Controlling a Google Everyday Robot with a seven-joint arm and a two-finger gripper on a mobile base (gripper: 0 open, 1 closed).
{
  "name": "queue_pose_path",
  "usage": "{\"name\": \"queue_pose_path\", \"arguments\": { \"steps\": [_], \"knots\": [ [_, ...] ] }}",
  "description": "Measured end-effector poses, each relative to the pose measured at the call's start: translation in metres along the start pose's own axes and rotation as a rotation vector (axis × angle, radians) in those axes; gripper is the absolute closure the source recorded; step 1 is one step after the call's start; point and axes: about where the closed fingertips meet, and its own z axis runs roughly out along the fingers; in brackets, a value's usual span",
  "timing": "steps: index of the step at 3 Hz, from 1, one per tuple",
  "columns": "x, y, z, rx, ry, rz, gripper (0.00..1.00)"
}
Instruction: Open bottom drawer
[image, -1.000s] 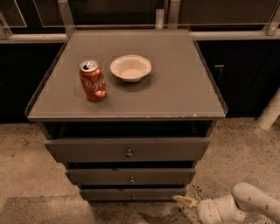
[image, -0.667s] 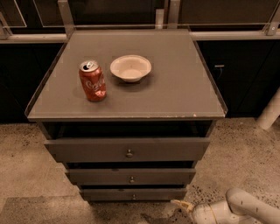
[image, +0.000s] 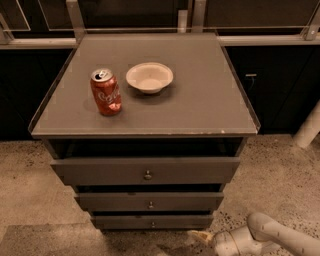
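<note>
The grey cabinet has three drawers. The bottom drawer (image: 152, 221) is the lowest one, a thin dark-grey front with a tiny round knob (image: 153, 224), and it looks closed. My gripper (image: 199, 236) is low at the bottom right of the camera view, on a white arm, just right of and below the bottom drawer's right end. It does not touch the knob. The fingertips point left toward the cabinet.
The top drawer (image: 146, 171) and middle drawer (image: 150, 201) sit above, each with a round knob. A red soda can (image: 106, 92) and a white bowl (image: 149, 77) stand on the cabinet top. Speckled floor lies around. A white post (image: 309, 127) stands at right.
My gripper and arm have moved left and slightly down, closer to the bottom drawer's right end. The drawers have not moved.
</note>
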Motion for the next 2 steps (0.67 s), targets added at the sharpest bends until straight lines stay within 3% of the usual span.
{"name": "queue_pose_path", "arguments": {
  "steps": [1,2],
  "knots": [
    [0.046,-0.028,0.011,-0.043,0.012,0.039,0.00],
    [0.084,-0.053,0.010,0.004,0.020,0.065,0.00]
  ]
}}
